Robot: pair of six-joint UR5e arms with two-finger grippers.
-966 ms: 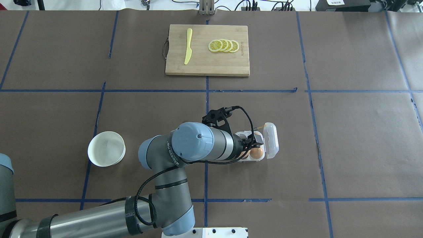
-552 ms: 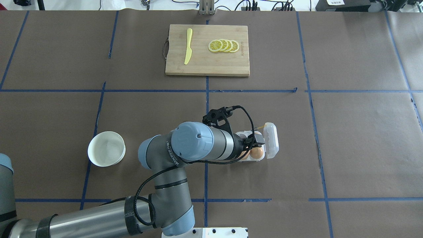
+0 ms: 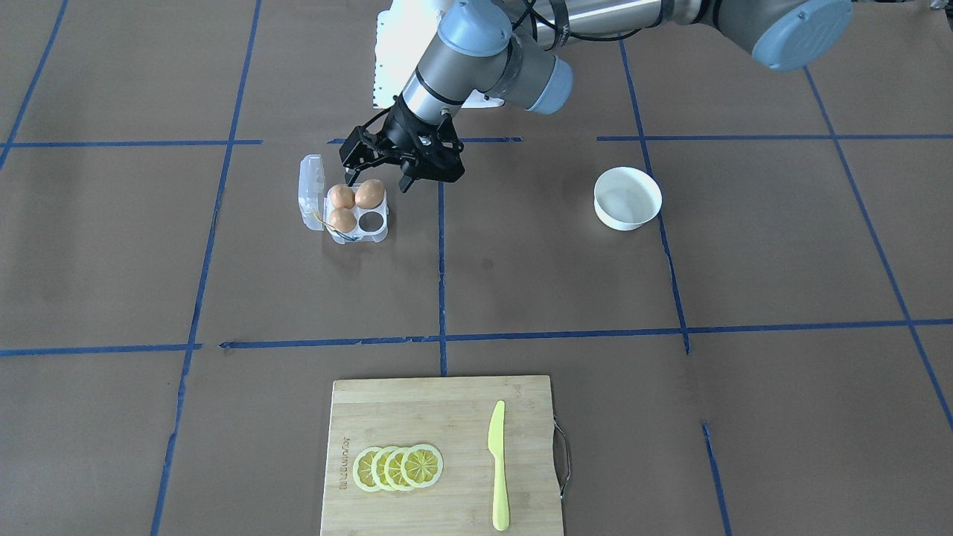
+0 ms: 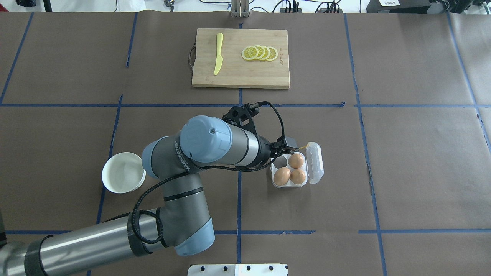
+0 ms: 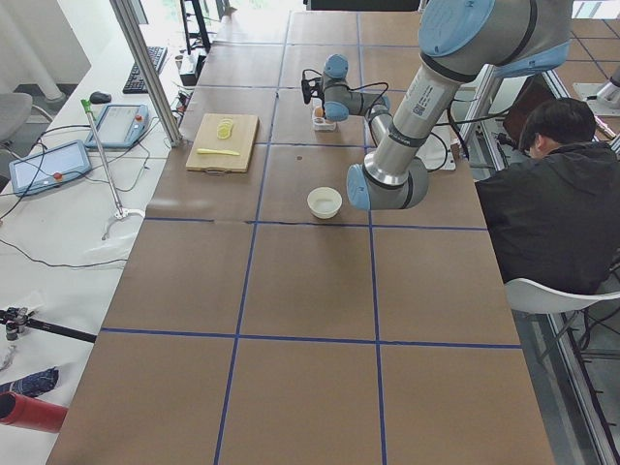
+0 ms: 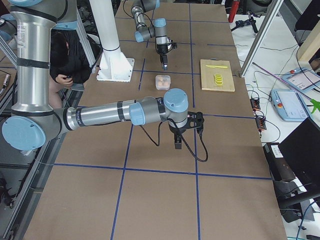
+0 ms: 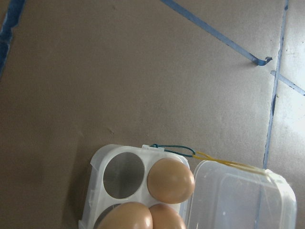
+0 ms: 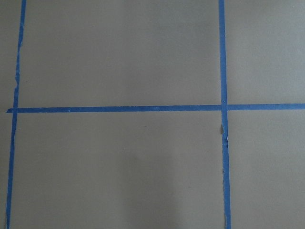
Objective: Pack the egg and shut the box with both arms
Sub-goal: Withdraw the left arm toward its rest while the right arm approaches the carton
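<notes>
The box (image 4: 273,175), lid (image 4: 315,168) back, holds three eggs (image 4: 282,176); left hand (image 3: 377,173) hovers spread over its edge.

The left gripper (image 3: 380,170) hangs above the carton (image 3: 357,237), over the carton's left side. Below it, three eggs (image 4: 295,161) sit in three of the four cups. The empty cup (image 3: 371,219) is the left one on the side away from the robot. The lid (image 4: 314,163) lies open to the gripper's right, joined to the carton's right edge. The bowl (image 4: 107,168) stands well apart to the gripper's left. Well ahead of the gripper lies the board (image 4: 239,73), with the knife (image 4: 218,53) on its left half and the lemon slices (image 4: 260,53) on its right half. The right gripper (image 6: 178,142) is well apart to the right.
</notes>
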